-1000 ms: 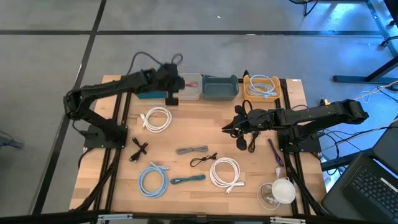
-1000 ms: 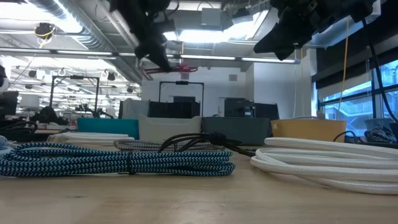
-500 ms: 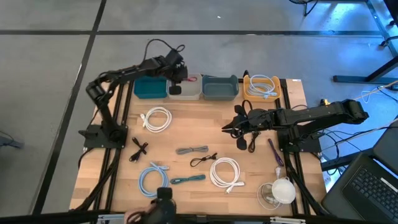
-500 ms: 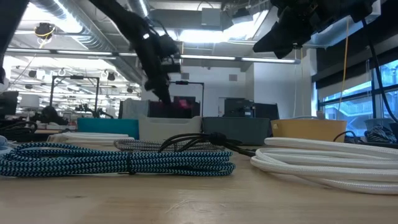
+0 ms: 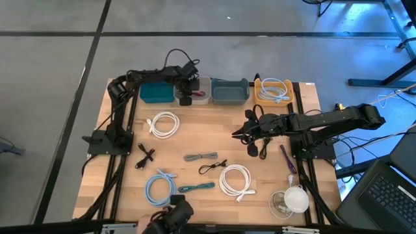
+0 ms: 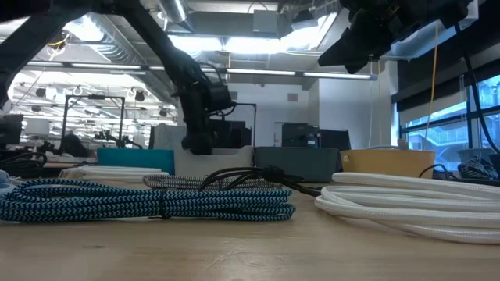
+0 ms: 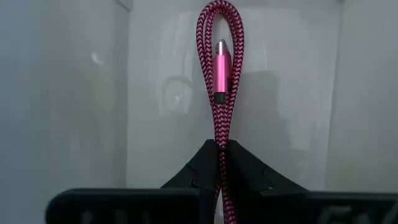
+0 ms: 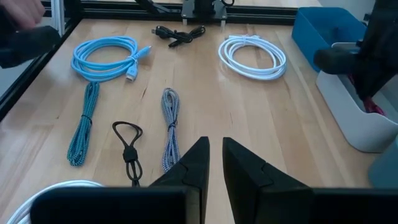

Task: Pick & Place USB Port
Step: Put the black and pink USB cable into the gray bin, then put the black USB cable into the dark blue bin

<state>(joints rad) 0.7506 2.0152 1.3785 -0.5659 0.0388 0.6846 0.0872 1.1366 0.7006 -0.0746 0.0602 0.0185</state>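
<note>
The pink braided USB cable (image 7: 219,118) hangs doubled in my left gripper (image 7: 219,149), which is shut on it. Its pink metal plug (image 7: 221,70) lies against the loop. The gripper reaches down into the white bin (image 5: 201,97) at the table's far edge, and in the low view the left gripper (image 6: 198,139) dips behind the white bin's wall (image 6: 215,160). My right gripper (image 5: 242,130) hovers over the table's right middle. In its own view the right gripper (image 8: 215,152) stands open by a narrow gap and holds nothing. My left gripper pinches the pink cable's two side-by-side strands (image 7: 219,163) between its two fingers, some way below the loop. It comes from above, pointing down into the white bin. The looped end (image 7: 219,18) with the plug reaches toward the bin's floor; whether it touches I cannot tell.
A teal bin (image 5: 156,91), a blue-grey bin (image 5: 229,91) and a yellow bin (image 5: 273,90) with a light-blue cable flank the white one. Coiled white (image 5: 164,123), blue (image 5: 160,188), grey (image 5: 201,156) and black (image 5: 212,167) cables lie on the wood. A hand with a dark object (image 5: 172,218) shows at the near edge.
My left gripper has come down into the white bin with the pink cable. A person's hand with a dark object has come in at the near edge.
</note>
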